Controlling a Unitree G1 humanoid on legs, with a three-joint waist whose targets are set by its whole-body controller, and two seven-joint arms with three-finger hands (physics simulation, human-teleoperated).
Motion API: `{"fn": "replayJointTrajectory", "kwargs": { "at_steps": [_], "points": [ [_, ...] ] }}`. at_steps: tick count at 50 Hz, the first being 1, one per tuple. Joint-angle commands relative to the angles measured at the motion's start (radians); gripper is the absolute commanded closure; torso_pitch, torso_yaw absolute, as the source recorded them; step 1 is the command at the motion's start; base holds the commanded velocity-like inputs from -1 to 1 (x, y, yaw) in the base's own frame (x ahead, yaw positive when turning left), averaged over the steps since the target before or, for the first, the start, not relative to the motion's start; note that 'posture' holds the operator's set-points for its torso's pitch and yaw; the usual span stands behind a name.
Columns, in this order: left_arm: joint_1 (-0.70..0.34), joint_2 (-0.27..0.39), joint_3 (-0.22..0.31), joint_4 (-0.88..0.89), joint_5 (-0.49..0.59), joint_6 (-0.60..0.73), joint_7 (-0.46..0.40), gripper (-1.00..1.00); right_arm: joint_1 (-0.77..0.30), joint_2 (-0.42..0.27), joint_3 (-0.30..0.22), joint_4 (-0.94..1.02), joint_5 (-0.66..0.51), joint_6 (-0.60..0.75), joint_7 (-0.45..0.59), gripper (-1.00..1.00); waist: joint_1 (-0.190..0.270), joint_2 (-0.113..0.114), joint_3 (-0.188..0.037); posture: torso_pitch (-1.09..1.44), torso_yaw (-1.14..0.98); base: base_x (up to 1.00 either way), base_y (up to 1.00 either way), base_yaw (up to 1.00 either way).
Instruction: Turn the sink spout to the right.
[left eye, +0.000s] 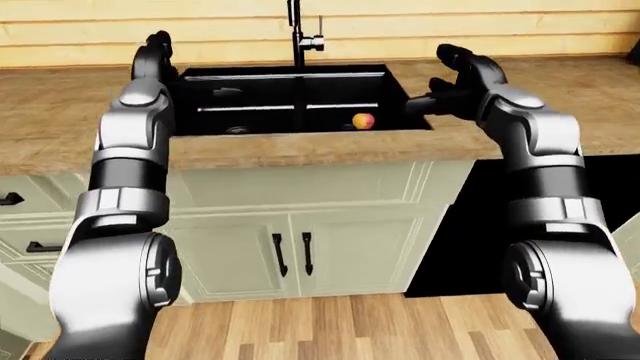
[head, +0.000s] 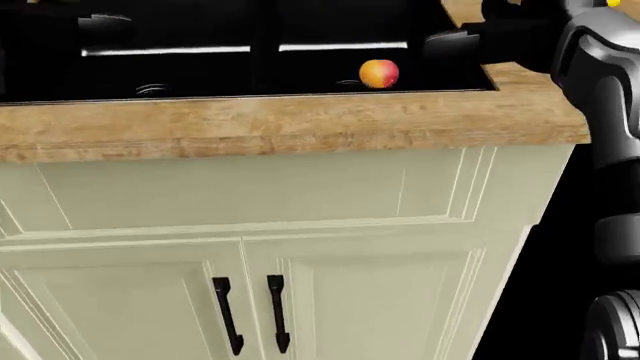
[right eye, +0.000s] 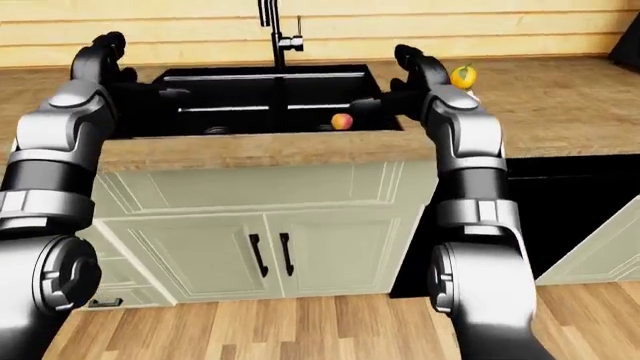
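Note:
The black sink (left eye: 225, 97) is set in a wooden counter (left eye: 60, 120). Its black spout (left eye: 295, 26) rises at the top edge of the basin and reaches out over the middle of it, with a small handle (left eye: 316, 43) on its right. My left hand (left eye: 155, 46) is raised, open, above the sink's left rim. My right hand (left eye: 442, 76) hovers open over the right rim, fingers pointing left. Neither hand touches the spout. A red-yellow apple (head: 379, 73) lies in the basin near the right hand.
A yellow fruit (right eye: 462, 76) sits on the counter just right of my right hand. Below the counter are pale cabinet doors with two black handles (head: 250, 311). A dark opening (left eye: 520, 225) lies right of the cabinet, above a wooden floor (left eye: 340, 326).

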Motion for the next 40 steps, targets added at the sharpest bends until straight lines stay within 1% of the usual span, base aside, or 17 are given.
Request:
{"fn": "replayJointTrajectory", "kwargs": {
  "at_steps": [1, 5, 7, 8, 9, 10, 13, 18, 20, 22, 24, 25, 34, 37, 38, 39, 40],
  "points": [
    [-0.053, 0.006, -0.002, -0.05, -0.001, -0.043, -0.004, -1.0, -0.051, -0.024, -0.017, -0.049, 0.0, -0.038, -0.006, -1.0, -0.007, 0.002, -0.03, 0.0, 0.0, 0.3, 0.0, 0.0],
    [-0.055, 0.008, -0.001, -0.046, 0.001, -0.046, -0.004, -1.0, -0.051, -0.022, -0.017, -0.049, -0.001, -0.039, -0.007, -1.0, 0.006, -0.051, -0.025, 0.0, 0.0, 0.32, 0.0, 0.0],
    [-0.059, 0.01, 0.0, -0.041, 0.002, -0.045, -0.003, -1.0, -0.052, -0.022, -0.017, -0.05, -0.001, -0.038, -0.007, -1.0, 0.012, -0.103, -0.038, 0.0, 0.0, 0.32, 0.0, 0.0],
    [-0.062, 0.011, 0.0, -0.039, 0.003, -0.045, -0.003, -1.0, -0.054, -0.021, -0.016, -0.049, -0.001, -0.038, -0.007, -1.0, 0.016, -0.11, -0.052, 0.0, 0.0, 0.32, 0.0, 0.0],
    [-0.064, 0.011, 0.0, -0.037, 0.003, -0.046, -0.003, -1.0, -0.053, -0.021, -0.016, -0.05, -0.001, -0.038, -0.007, -1.0, 0.006, -0.097, -0.033, 0.0, 0.0, 0.32, 0.0, 0.0],
    [-0.065, 0.012, 0.001, -0.035, 0.003, -0.047, -0.001, -1.0, -0.054, -0.021, -0.016, -0.051, -0.002, -0.036, -0.007, -1.0, 0.011, -0.115, -0.024, 0.0, 0.0, 0.31, 0.0, 0.0],
    [-0.062, 0.013, 0.002, -0.038, 0.002, -0.046, 0.0, -1.0, -0.053, -0.02, -0.016, -0.058, -0.001, -0.031, -0.007, -1.0, -0.002, -0.094, -0.034, 0.0, 0.0, 0.32, 0.0, 0.0],
    [-0.07, 0.027, 0.007, -0.033, 0.001, -0.042, -0.001, -1.0, -0.052, -0.024, -0.018, -0.062, -0.001, -0.028, -0.004, -1.0, -0.013, -0.042, -0.022, 0.0, 0.0, 0.31, 0.0, 0.0],
    [-0.071, 0.033, 0.007, -0.035, 0.001, -0.039, -0.003, -1.0, -0.051, -0.024, -0.018, -0.059, -0.001, -0.032, -0.004, -1.0, -0.02, -0.007, -0.026, 0.0, 0.0, 0.32, 0.0, 0.0],
    [-0.068, 0.04, 0.009, -0.044, 0.0, -0.032, -0.005, -1.0, -0.05, -0.024, -0.018, -0.06, 0.0, -0.031, -0.005, -1.0, -0.028, 0.047, -0.043, 0.0, 0.0, 0.32, 0.0, 0.0],
    [-0.063, 0.048, 0.011, -0.057, -0.001, -0.025, -0.007, -1.0, -0.051, -0.024, -0.018, -0.065, 0.0, -0.026, -0.004, -1.0, -0.021, 0.038, -0.037, 0.0, 0.0, 0.32, 0.0, 0.0],
    [-0.059, 0.055, 0.009, -0.067, 0.005, -0.024, -0.007, -1.0, -0.05, -0.024, -0.018, -0.067, 0.001, -0.024, -0.004, -1.0, -0.028, 0.054, -0.028, 0.0, 0.0, 0.32, 0.0, 0.0],
    [-0.064, 0.073, 0.017, -0.063, 0.006, -0.021, -0.01, -1.0, -0.051, -0.023, -0.018, -0.06, 0.004, -0.03, -0.004, -1.0, 0.0, -0.029, -0.026, 0.0, 0.0, 0.32, 0.0, 0.0],
    [-0.067, 0.075, 0.017, -0.059, 0.007, -0.022, -0.011, -1.0, -0.05, -0.022, -0.018, -0.064, 0.005, -0.027, -0.004, -1.0, 0.011, -0.094, -0.037, 0.0, 0.0, 0.31, 0.0, 0.0],
    [-0.068, 0.077, 0.017, -0.056, 0.007, -0.024, -0.012, -1.0, -0.05, -0.022, -0.018, -0.061, 0.005, -0.03, -0.004, -1.0, 0.013, -0.128, -0.068, 0.0, 0.0, 0.3, 0.0, 0.0],
    [-0.07, 0.08, 0.018, -0.049, 0.007, -0.028, -0.013, -1.0, -0.048, -0.021, -0.019, -0.058, 0.005, -0.034, -0.005, -1.0, 0.003, -0.092, -0.026, 0.0, 0.0, 0.3, 0.0, 0.0],
    [-0.072, 0.083, 0.02, -0.043, 0.007, -0.031, -0.013, -1.0, -0.05, -0.021, -0.018, -0.058, 0.005, -0.032, -0.006, -1.0, 0.011, -0.112, -0.016, 0.0, 0.0, 0.31, 0.0, 0.0]
  ]
}}
